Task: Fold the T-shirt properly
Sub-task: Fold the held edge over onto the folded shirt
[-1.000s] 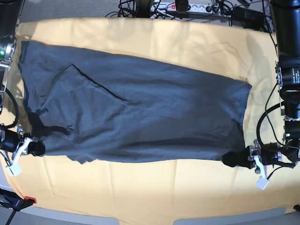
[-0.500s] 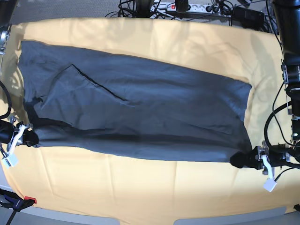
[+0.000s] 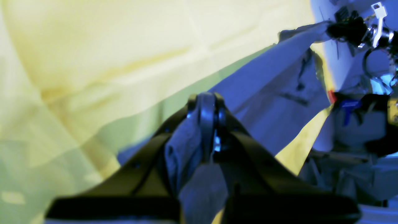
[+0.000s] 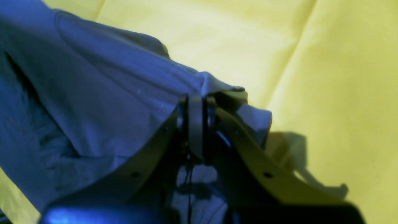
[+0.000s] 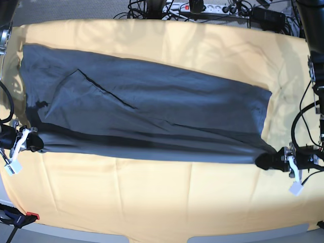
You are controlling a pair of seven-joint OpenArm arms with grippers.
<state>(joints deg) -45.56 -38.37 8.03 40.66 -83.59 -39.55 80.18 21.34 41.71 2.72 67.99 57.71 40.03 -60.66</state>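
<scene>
dark T-shirt (image 5: 147,116) spread across the yellow tablecloth (image 5: 152,202), left gripper (image 5: 264,161) pinching its lower-right corner, right gripper (image 5: 34,144) clamped on the lower-left corner

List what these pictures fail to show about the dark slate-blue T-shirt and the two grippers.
- Collar and neck label of the dark slate-blue cotton T-shirt: not visible in any view; folded cloth covers them.
- Left gripper: blurred in the left wrist view; cloth bunched at the tips hides the pads.
- Right gripper: fingertips buried in cloth in the right wrist view.
- Both arms: cut off by the base view's side edges.
</scene>
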